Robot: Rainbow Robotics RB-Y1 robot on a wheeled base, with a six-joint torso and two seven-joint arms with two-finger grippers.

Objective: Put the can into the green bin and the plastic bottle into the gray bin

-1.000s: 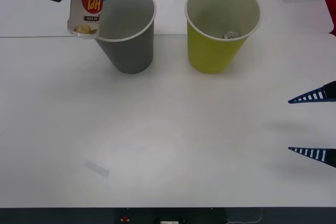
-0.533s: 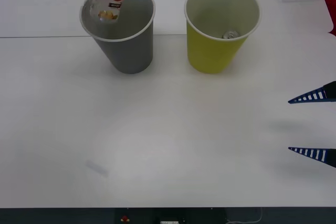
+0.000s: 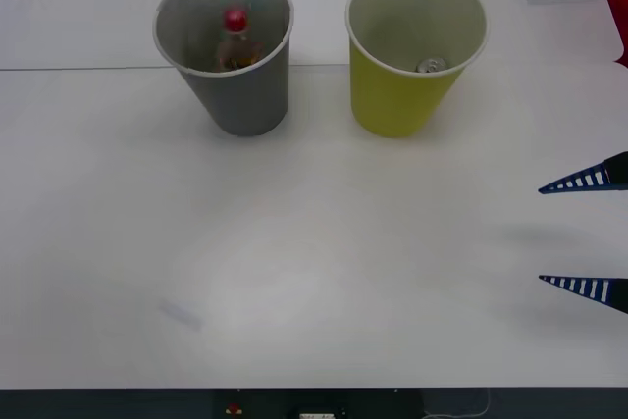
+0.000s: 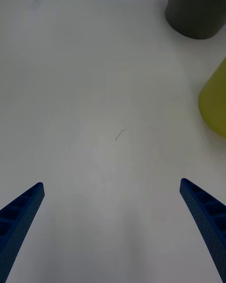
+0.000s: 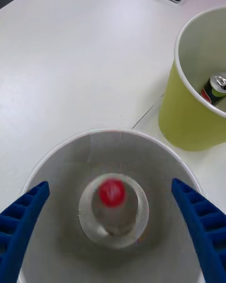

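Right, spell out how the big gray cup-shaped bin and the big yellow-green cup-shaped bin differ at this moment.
The gray cup-shaped bin is gray inside and out; the yellow-green cup-shaped bin has a pale inside. The gray bin holds the clear plastic bottle with a red cap, standing upright; the yellow-green bin holds the silvery metal can. The open left gripper hangs above the gray bin; nothing hangs above the yellow-green one. Both are tapered, pale-rimmed and similar in size.

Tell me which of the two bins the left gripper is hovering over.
The gray bin, with the red-capped plastic bottle inside. The left gripper hangs open above it; the green bin beside holds the can.
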